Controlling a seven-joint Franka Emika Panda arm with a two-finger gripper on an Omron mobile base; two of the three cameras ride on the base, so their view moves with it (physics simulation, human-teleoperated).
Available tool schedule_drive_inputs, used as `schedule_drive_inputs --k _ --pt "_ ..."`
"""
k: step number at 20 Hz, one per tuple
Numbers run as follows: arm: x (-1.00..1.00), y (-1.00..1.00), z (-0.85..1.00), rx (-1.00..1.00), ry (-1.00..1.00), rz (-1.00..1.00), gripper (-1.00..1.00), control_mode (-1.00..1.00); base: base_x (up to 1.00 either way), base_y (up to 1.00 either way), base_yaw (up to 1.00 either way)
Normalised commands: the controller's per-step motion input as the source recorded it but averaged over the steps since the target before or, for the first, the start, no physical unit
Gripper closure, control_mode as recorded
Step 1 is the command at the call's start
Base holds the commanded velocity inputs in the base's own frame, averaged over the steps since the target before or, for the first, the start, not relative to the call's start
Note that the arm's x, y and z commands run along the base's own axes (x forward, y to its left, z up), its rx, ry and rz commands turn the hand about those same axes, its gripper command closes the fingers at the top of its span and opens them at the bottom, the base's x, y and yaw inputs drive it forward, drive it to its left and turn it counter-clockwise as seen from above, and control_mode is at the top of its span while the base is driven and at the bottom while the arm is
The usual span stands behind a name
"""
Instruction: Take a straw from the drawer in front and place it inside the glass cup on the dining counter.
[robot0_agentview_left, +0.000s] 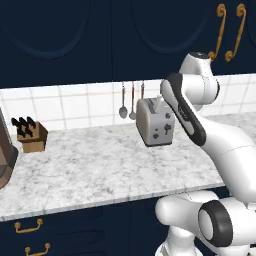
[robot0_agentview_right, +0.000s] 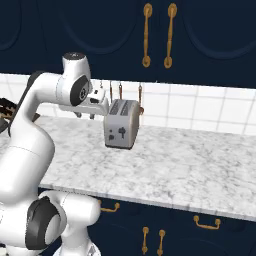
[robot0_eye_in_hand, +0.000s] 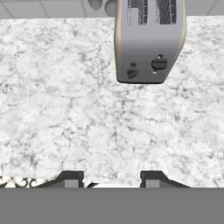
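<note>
1 toaster, 1 knife block, 4 hung utensils, tool part-open, empty

One toaster sits on the marble table, with two slots on top and three controls on its front face. At nine o'clock of it, one wooden knife block holds several dark handles. Four utensils hang on the tiled wall behind. Up at one o'clock, two brass handles hang on the upper cabinets. Below the table edge, four more brass handles show in the right base view.
</note>
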Motion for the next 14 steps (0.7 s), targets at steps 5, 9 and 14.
schedule_drive_inputs --k 5,9,14 --pt "-0.01 0.0 0.0 0.0 0.0 0.0 -1.0 1.0 -0.3 0.0 0.0" --pt "0.0 0.0 0.0 0.0 0.0 0.0 -1.0 1.0 -0.64 -0.41 0.11" --pt "0.0 0.0 0.0 0.0 0.0 0.0 -1.0 1.0 -0.05 -0.63 0.42"
